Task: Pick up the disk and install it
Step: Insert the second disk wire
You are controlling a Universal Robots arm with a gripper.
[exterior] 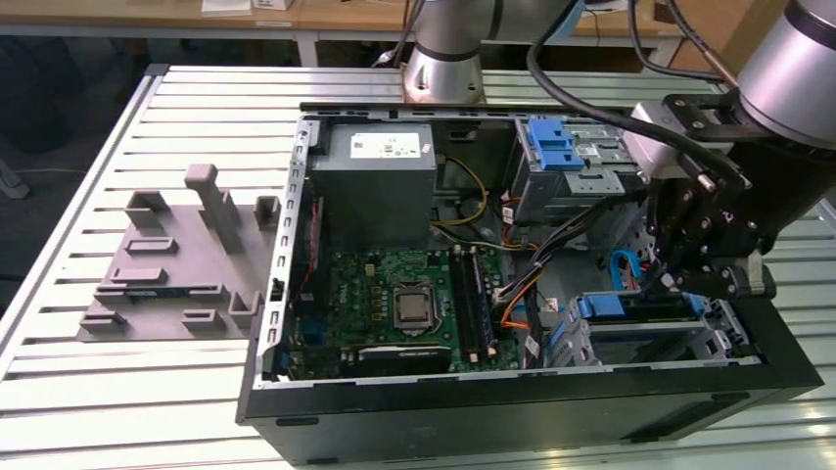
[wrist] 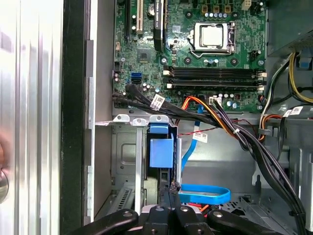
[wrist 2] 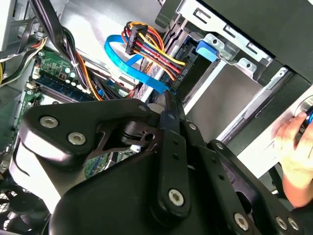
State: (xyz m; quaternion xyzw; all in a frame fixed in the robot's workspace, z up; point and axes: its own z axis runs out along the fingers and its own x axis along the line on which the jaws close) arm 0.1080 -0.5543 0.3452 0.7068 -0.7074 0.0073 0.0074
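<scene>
The arm has the gripper (exterior: 699, 279) down inside the open computer case (exterior: 523, 411), at the drive cage (exterior: 653, 338) in the corner on the exterior view's right, nearest the camera. In the first wrist view the two fingers (wrist: 168, 196) look pressed together, thin and dark, with their tips at the edge of the disk (wrist: 161, 152), which stands on edge in the cage slot with its blue carrier handle facing out; the grip is shut on nothing, at most pushing against that blue edge, though I can't see the contact itself clearly. So the disk seems already in its bay, or nearly so. A blue flat cable (wrist: 205, 194) curls just beside the fingers, and a bundle of red, yellow and black wires (wrist 2: 151, 49) hangs close above the slot in the second wrist view. To my eye, doing this well means keeping the push straight along the slot rails so the carrier does not tilt and jam, and keeping the fingers away from that blue cable so it is not pinched between disk and cage. A hand (wrist 2: 296, 147) rests at the outer wall of the case, close to the arm. The bench (exterior: 78, 196) also carries a grey moulded stand (exterior: 176, 259) beside the case.
</scene>
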